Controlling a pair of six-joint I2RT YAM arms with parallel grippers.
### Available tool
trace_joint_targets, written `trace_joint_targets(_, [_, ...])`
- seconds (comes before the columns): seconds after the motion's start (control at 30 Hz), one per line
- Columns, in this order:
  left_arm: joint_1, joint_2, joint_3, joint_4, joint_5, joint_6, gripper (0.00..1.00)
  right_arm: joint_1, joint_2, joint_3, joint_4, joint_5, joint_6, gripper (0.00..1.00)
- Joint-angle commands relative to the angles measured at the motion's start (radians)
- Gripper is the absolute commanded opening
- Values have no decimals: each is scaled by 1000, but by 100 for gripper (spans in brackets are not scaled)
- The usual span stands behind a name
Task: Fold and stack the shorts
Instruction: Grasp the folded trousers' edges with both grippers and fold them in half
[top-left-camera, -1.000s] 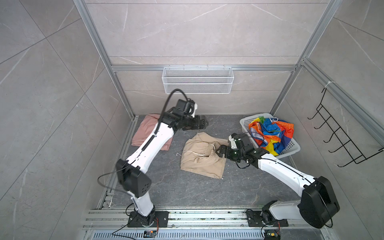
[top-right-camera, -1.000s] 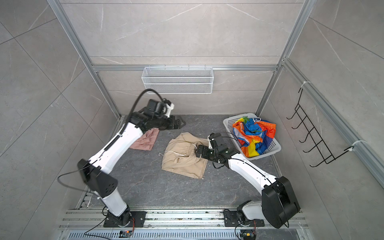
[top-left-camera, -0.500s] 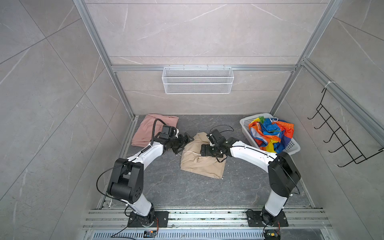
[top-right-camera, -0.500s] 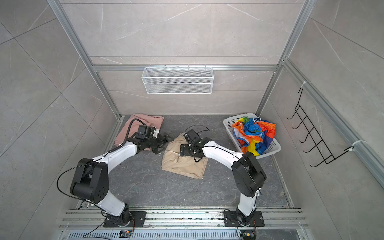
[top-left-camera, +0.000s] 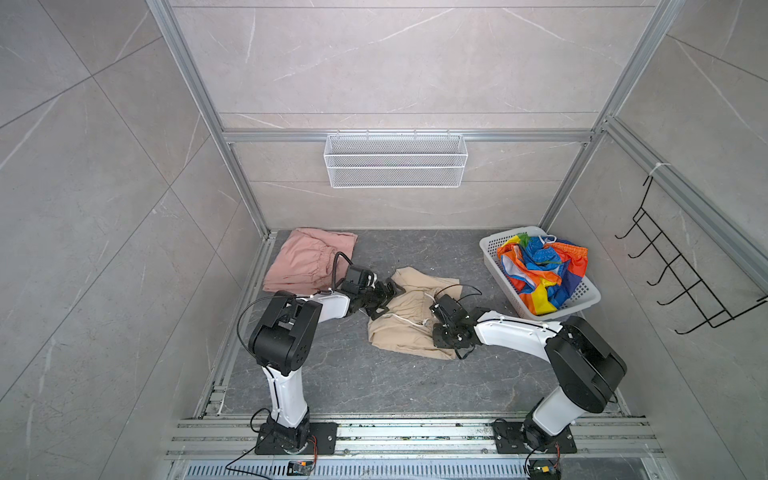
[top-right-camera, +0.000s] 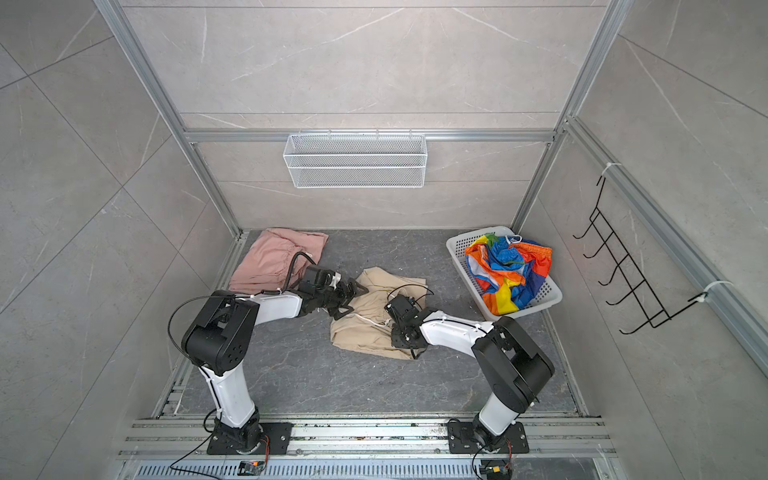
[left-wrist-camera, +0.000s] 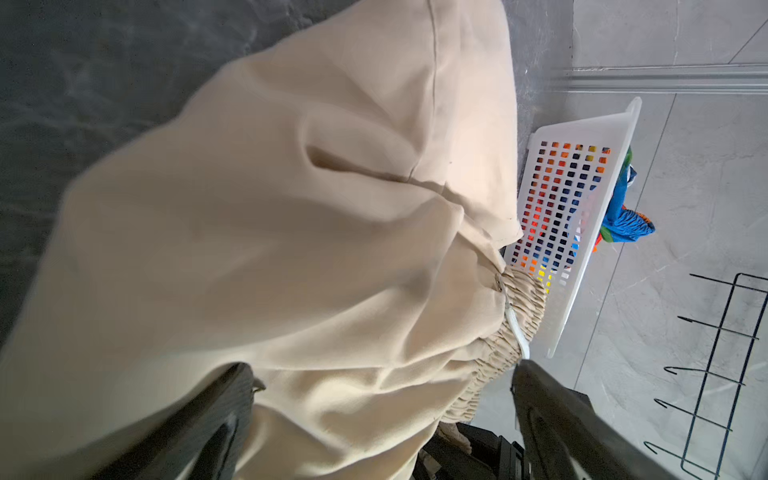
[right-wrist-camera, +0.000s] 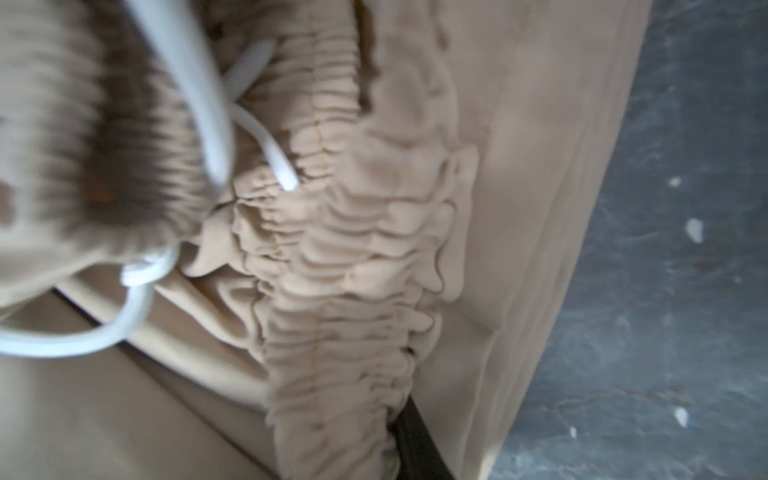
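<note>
The beige shorts (top-left-camera: 401, 336) lie in the middle of the counter (top-left-camera: 374, 386), with a pincer at each side, likely to spread them. The left pincer (top-left-camera: 386, 291) is wide open. Cloth hides the right pincer (top-left-camera: 440, 330) on the waistband (right-wrist-camera: 332, 249), so I cannot tell its grip. The pink shorts (top-left-camera: 309, 262) wait in the back left corner, and the rainbow shorts (top-left-camera: 540, 270) are in the basket (top-left-camera: 488, 249).

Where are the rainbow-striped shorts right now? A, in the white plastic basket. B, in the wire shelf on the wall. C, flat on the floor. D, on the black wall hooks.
A: the rainbow-striped shorts lie bunched inside the white basket, seen in both top views.
</note>
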Motion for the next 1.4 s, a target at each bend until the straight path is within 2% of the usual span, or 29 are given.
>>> trace_joint_targets(0.0, [5, -25, -22, 2, -19, 4, 99, -5, -35, -6, -39, 31, -5, 35])
trace_joint_targets(0.1, [2, -103, -3, -10, -18, 43, 99, -16, -122, 50, -93, 32, -28, 55])
trace_joint_targets(0.2, [4, -178, 54, -110, -44, 103, 99, -62, -178, 131, -136, 17, -55, 69])
trace_joint_targets(0.27, [11, -226, 85, -168, -71, 136, 99, -89, -158, 201, -160, 10, -82, 78])
trace_joint_targets(0.4, [20, -296, 80, -186, -97, 136, 99, -110, -23, 339, -172, -30, -109, 87])
trace_joint_targets(0.53, [19, -324, -9, -94, -71, 41, 99, -113, 136, 449, -161, -67, -109, 86])
trace_joint_targets(0.63, [0, -324, -120, 28, -73, -57, 99, -122, 218, 487, -154, -68, -108, 81])
trace_joint_targets(0.7, [-30, -301, -171, 84, -74, -89, 99, -128, 258, 501, -149, -69, -109, 70])
trace_joint_targets(0.73, [-47, -285, -186, 92, -79, -93, 99, -133, 274, 506, -144, -79, -108, 62])
trace_joint_targets(0.87, [-77, -230, -268, 183, -84, -150, 99, -136, 241, 480, -121, -100, -106, 18])
trace_joint_targets(0.93, [-78, -213, -298, 211, -88, -164, 99, -136, 170, 434, -112, -95, -102, 3])
trace_joint_targets(1.03, [-75, -195, -322, 216, -91, -153, 99, -136, 74, 329, -112, -52, -102, 0])
trace_joint_targets(1.13, [-67, -187, -335, 206, -102, -128, 99, -136, 52, 197, -94, -50, -102, 0])
trace_joint_targets(1.17, [-66, -185, -335, 197, -103, -117, 99, -136, 48, 164, -86, -53, -100, 2])
trace_joint_targets(1.27, [-63, -188, -329, 151, -112, -71, 100, -137, -27, 168, -136, -33, -117, 26])
trace_joint_targets(1.37, [-60, -195, -312, 95, -117, -28, 99, -140, -106, 287, -198, 1, -152, 53])
